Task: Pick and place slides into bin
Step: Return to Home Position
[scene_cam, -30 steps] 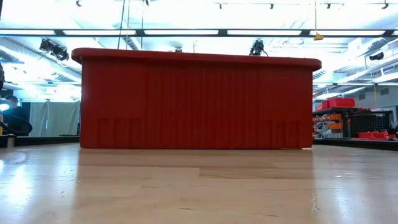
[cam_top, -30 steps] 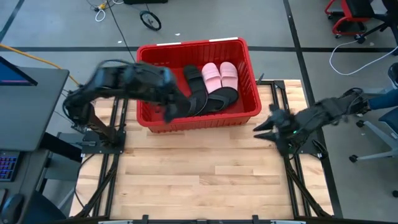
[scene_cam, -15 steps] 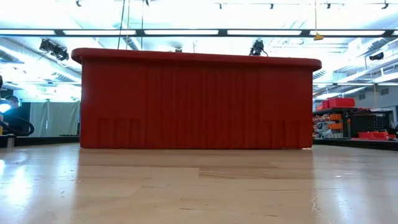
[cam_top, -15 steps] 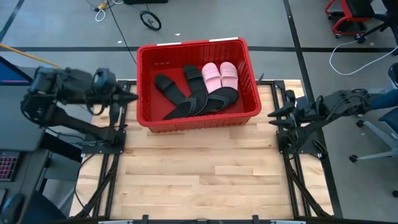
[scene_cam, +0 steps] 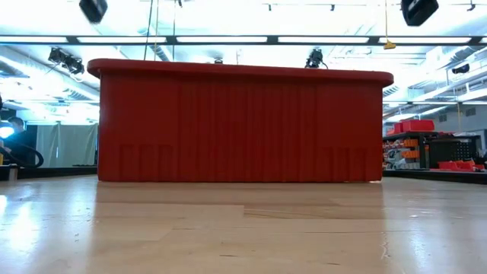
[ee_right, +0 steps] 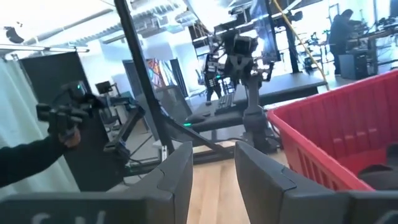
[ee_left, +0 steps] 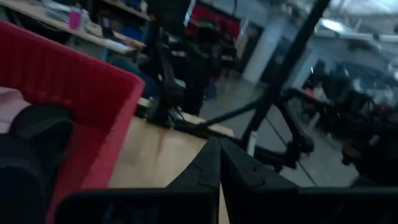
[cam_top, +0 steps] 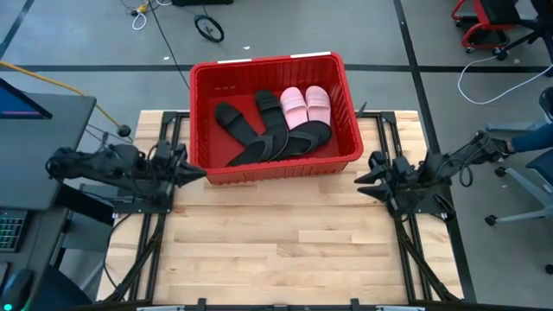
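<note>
The red bin (cam_top: 200, 121) stands at the table's far middle and fills the low view (scene_cam: 240, 122). In it lie two pale pink slides (cam_top: 307, 105) side by side at the far right, and several black slides (cam_top: 259, 134) on the bin's floor beside them. My left gripper (cam_top: 197, 173) is shut and empty, just off the bin's near left corner; its wrist view shows the fingers (ee_left: 219, 168) closed together beside the bin's wall (ee_left: 74, 99). My right gripper (cam_top: 366, 171) is open and empty off the bin's near right corner, its fingers (ee_right: 213, 171) apart.
Bare wooden tabletop (cam_top: 276, 233) stretches from the bin to the near edge. Black arm-mount frames run along the left (cam_top: 147, 225) and right (cam_top: 415, 233) sides. A person's sleeve and hand (ee_right: 37, 155) show beyond the table in the right wrist view.
My left gripper has drawn out of the bin's left part, gone toward the table's left edge, then come down beside the bin's near left corner. A black slide now shows at the bin's left where the arm was. My right gripper has only shifted a little beside the bin's right corner.
</note>
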Robot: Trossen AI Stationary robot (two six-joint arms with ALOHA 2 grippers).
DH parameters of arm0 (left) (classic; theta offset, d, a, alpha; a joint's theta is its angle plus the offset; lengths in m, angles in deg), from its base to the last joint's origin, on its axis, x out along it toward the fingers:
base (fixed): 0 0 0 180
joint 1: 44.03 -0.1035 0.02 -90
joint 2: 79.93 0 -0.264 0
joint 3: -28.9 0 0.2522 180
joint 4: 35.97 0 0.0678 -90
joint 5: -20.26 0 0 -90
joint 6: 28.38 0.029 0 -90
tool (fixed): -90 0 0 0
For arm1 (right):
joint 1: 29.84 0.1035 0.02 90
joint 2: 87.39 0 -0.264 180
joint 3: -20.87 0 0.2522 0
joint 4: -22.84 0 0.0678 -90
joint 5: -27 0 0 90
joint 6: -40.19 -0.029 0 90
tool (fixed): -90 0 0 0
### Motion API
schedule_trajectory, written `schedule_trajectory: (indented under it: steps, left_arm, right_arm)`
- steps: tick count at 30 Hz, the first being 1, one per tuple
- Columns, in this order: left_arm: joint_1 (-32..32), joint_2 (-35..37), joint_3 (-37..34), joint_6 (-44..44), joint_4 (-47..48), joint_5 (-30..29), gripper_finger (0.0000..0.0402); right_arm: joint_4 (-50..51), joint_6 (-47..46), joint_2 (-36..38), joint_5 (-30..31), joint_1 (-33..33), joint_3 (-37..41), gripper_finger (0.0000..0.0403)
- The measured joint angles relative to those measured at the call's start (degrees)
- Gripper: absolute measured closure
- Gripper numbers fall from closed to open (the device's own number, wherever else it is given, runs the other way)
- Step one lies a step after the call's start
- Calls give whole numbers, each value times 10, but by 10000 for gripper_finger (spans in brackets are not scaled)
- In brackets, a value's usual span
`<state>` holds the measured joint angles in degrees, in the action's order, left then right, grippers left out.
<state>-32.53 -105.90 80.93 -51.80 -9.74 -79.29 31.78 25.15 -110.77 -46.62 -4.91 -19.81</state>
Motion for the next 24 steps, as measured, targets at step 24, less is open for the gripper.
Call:
schedule_trajectory:
  steps: [24]
  left_arm:
    - [-2,254,-260,62,-108,-72,384]
  right_arm:
    - [-149,5,138,94,-1,203,277]
